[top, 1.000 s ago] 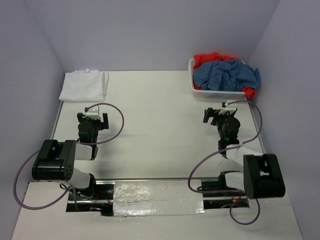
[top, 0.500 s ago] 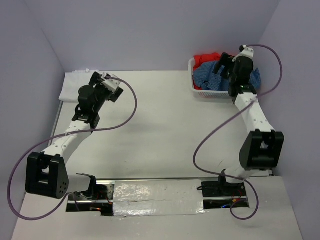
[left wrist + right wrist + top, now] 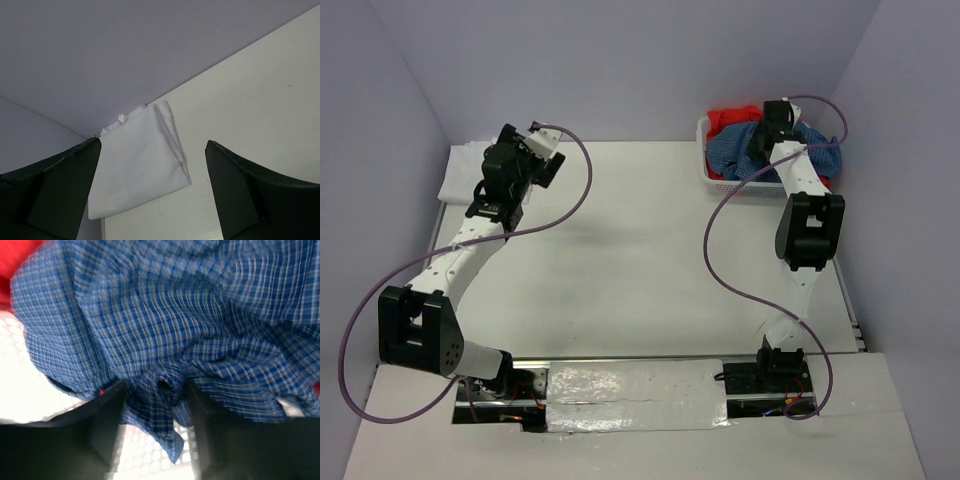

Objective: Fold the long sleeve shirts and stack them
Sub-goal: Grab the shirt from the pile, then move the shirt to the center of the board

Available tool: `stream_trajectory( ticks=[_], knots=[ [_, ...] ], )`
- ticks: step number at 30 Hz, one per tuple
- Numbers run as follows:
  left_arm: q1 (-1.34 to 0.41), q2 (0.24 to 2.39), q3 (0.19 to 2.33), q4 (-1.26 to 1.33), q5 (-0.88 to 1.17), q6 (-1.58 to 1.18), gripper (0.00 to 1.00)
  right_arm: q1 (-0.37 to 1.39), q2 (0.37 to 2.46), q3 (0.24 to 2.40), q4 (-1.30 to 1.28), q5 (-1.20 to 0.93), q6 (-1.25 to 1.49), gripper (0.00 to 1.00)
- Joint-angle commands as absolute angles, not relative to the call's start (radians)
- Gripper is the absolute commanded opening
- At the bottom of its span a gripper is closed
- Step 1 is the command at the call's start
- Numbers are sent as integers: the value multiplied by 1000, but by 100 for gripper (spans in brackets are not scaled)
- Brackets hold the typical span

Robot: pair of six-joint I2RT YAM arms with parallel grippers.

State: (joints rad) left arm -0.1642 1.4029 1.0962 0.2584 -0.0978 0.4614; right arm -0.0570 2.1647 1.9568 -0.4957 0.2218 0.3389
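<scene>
Right end effector (image 3: 157,390) straddles a bunched fold of the blue checked shirt (image 3: 200,315) in the basket (image 3: 703,152); firm pinch or not, I cannot tell. A shallow bite may slip, or drag the red shirt (image 3: 728,117) along. Left end effector (image 3: 153,143): spread, empty.

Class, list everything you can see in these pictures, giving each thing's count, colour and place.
white shirt: one, white, folded, far left corner of the table
blue checked shirt: one, blue and white, crumpled in the basket
red shirt: one, red, in the basket
basket: one, white mesh, far right corner
table: one, off-white
left gripper: one, black, open, near the white shirt
right gripper: one, black, fingers either side of a blue fold
</scene>
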Motion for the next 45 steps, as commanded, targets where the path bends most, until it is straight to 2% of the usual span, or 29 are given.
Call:
stream_trajectory(
  ticks=[1, 3, 4, 6, 12, 17, 20, 21, 23, 25, 27, 29, 33, 37, 41, 45],
  knots=[
    [-164, 1411, 1126, 198, -83, 408, 99, -48, 2131, 2010, -519, 244, 318, 50],
    [-164, 1411, 1115, 193, -78, 410, 99, -37, 2100, 1967, -480, 253, 295, 36],
    [-164, 1410, 1108, 201, -80, 408, 99, -34, 2067, 1950, -451, 256, 278, 16],
    [-164, 1410, 1103, 215, -74, 417, 99, -19, 2013, 1942, -436, 284, 252, 0],
    [-164, 1433, 1150, 261, -81, 419, 99, 98, 1783, 1875, -310, 423, 102, 0],
    [-163, 1459, 1215, 140, -107, 286, 99, 189, 1556, 1876, -136, 463, 39, 0],
    [-155, 1460, 1264, 66, -114, 207, 96, 230, 1468, 1929, -20, 382, -27, 0],
    [-147, 1463, 1305, 45, -107, 184, 95, 241, 1462, 2013, -9, 283, -43, 0],
    [-100, 1470, 1362, -44, -23, 114, 94, 294, 1480, 2133, -8, 191, -115, 0],
    [-57, 1494, 1465, -101, 44, 48, 91, 365, 1515, 2343, -15, 79, -185, 0],
    [-2, 1528, 1572, -184, 145, -36, 87, 503, 1560, 2489, -3, 10, -302, 0],
    [60, 1548, 1636, -227, 193, -51, 83, 654, 1566, 2508, 113, -46, -366, 0],
    [110, 1574, 1770, -298, 218, -48, 83, 840, 1603, 2545, 221, -118, -459, 0],
    [146, 1526, 1758, -262, 227, -40, 87, 864, 1700, 2553, 244, -172, -310, 0],
    [179, 1485, 1706, -264, 258, -55, 88, 850, 1793, 2494, 157, -85, -198, 0],
    [181, 1491, 1683, -296, 320, -37, 87, 735, 1926, 2477, -10, -2, 7, 0]
  ],
)
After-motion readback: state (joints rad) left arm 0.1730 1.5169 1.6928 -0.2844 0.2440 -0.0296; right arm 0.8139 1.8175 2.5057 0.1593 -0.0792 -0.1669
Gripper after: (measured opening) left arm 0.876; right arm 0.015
